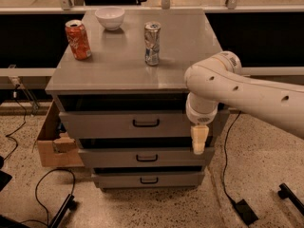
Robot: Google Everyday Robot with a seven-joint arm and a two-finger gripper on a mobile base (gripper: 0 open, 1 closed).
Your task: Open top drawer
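Note:
The top drawer [118, 123] is the uppermost of three grey drawers in a grey cabinet, with a flat front and a small black bar handle [146, 123]. Its front stands slightly forward, with a dark gap above it. Two shorter drawers [137, 157] [147, 179] sit below with like handles. My gripper [199, 139] hangs from the white arm in front of the cabinet's right side, pointing down, level with the bottom edge of the top drawer and to the right of its handle. It holds nothing that I can see.
On the cabinet top stand a red soda can [78, 39], a white bowl [110, 17] and a silver can [152, 43]. A cardboard box [47, 141] sits on the floor at the left. Cables lie on the speckled floor at left and right.

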